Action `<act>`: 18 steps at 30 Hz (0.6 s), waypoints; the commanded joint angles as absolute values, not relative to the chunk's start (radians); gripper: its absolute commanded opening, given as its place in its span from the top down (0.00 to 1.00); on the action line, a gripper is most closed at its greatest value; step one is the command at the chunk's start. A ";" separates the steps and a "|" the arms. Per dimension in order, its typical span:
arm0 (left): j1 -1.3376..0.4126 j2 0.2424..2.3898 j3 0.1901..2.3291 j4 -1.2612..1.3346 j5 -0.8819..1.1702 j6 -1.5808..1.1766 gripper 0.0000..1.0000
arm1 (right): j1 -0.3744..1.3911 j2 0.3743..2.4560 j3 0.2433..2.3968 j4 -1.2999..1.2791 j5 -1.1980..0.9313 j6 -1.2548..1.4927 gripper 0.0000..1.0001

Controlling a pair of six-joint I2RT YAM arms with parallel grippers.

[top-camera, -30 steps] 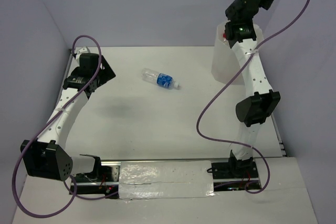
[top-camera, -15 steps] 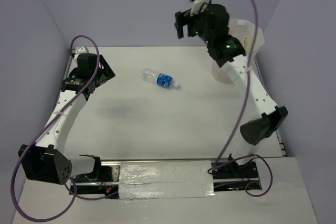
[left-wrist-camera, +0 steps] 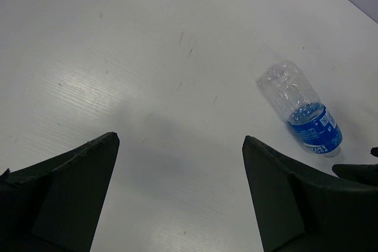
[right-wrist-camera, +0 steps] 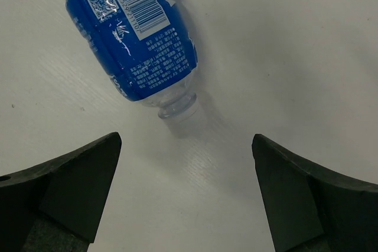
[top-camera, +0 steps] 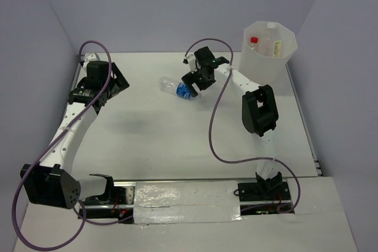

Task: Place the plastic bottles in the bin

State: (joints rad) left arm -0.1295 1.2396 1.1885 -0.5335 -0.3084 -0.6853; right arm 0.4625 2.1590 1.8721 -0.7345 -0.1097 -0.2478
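Blue-labelled bottle (right-wrist-camera: pixel 133 39) lies flat on the table (top-camera: pixel 147 140) just ahead of the right gripper (right-wrist-camera: pixel 186 199). Its neck points back toward the gap and its long axis slants away to one side. Those jaws stand wide and empty. The left gripper (left-wrist-camera: pixel 177 199) is also spread wide (and empty) but sits farther off. A second ago the right arm hung above the bin (top-camera: pixel 260 63); the bottle has not moved.

We find the lying bottle (right-wrist-camera: pixel 133 39) on the table (right-wrist-camera: pixel 283 39), just ahead of the right gripper's (right-wrist-camera: pixel 184 146) jaws, neck toward them; far ahead-right of the left gripper's (left-wrist-camera: pixel 180 140) jaws; other bottles (top-camera: pixel 275 46) stand in the bin (top-camera: pixel 263 66).
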 commanded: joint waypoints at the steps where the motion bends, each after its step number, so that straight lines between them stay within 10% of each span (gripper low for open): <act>1: -0.124 1.244 1.207 -0.522 -0.307 -0.683 0.00 | 0.469 2.177 1.910 -0.721 -0.113 -0.288 0.01; 18: -0.124 1.261 1.232 -0.534 -0.321 -0.664 0.01 | 0.497 2.315 1.997 -0.765 -0.186 -0.307 0.06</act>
